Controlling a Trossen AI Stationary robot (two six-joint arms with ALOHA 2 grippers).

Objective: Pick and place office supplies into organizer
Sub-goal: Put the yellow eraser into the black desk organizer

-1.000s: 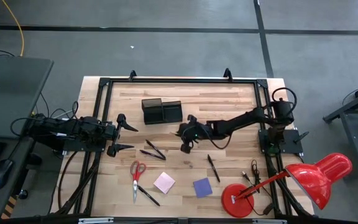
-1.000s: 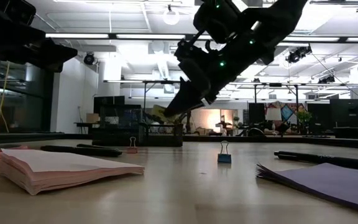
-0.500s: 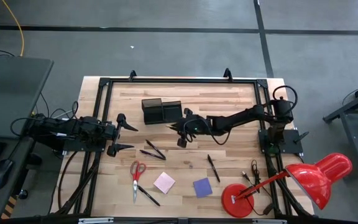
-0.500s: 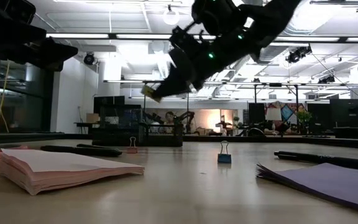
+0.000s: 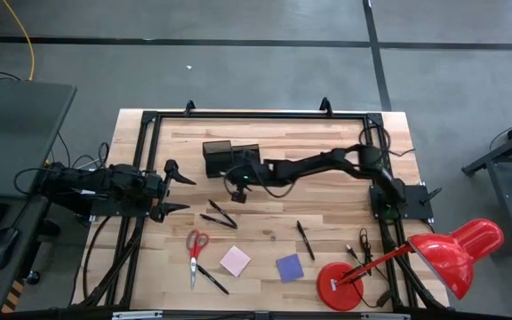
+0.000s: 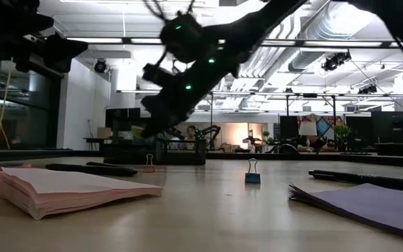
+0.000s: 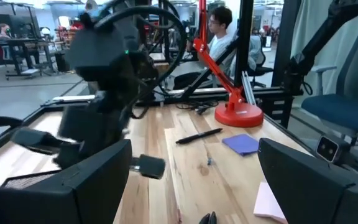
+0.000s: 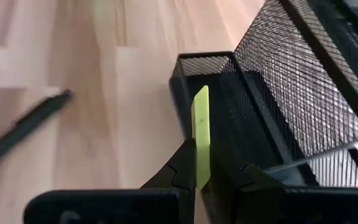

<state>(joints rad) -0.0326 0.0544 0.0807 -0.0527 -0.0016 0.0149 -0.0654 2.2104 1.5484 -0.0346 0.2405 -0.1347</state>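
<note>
Floor (image 5: 256,71): grey concrete, crossed by dark seam lines; yellow cable (image 5: 27,36) trailing at one corner.
Side desk (image 5: 12,133): dark grey, beside the table's left end; keyboard and mouse on it.
Ceiling (image 6: 369,28): white, exposed ducts and pipes, bright strip lights.
Far room: open workshop, dark racks, lit displays.
Seating: blue-grey office chair (image 7: 347,106); a seated person (image 7: 219,37) beyond.

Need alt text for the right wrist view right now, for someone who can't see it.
The right hand is shut on a thin yellow-green pad, held edge-on just at the corner of the black mesh organizer. A black pen lies on the wooden table beside it.
</note>
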